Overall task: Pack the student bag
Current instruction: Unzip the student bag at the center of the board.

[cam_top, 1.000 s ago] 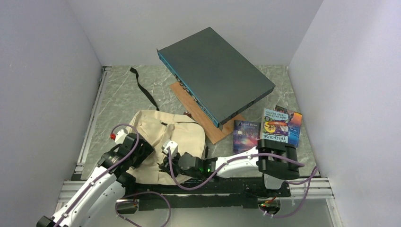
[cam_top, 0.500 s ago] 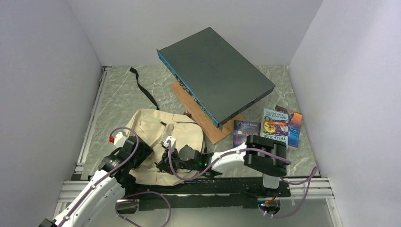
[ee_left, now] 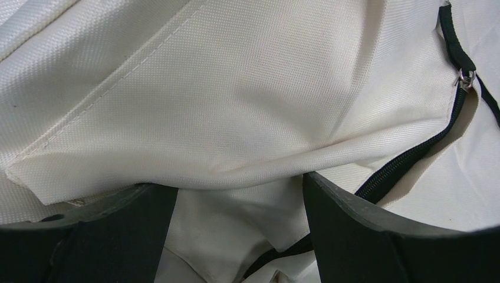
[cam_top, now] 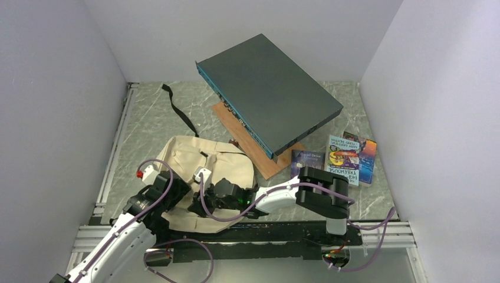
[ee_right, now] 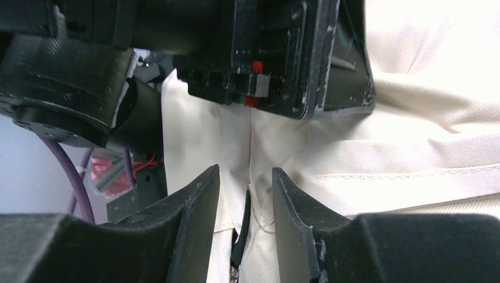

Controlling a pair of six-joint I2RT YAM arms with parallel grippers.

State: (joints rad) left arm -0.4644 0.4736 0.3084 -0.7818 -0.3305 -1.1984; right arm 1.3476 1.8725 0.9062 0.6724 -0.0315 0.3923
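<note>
While the student bag [cam_top: 200, 162] lies flat on the desk [cam_top: 147, 118] under both claws, the right claw [ee_right: 244, 188] has slid leftward to meet the left claw [ee_left: 239, 236]. Its jaws stand narrowly parted over the zipper [ee_right: 240, 233]; the left's are spread wide around a fabric fold. Opening the bag seems underway; the books [cam_top: 342, 158] wait well off to their right.

A grey-green marbled tabletop [cam_top: 147, 118] is enclosed by plain white walls [cam_top: 53, 88] along its left, far and right edges; an aluminium rail [cam_top: 115, 147] is fixed along the left edge.
</note>
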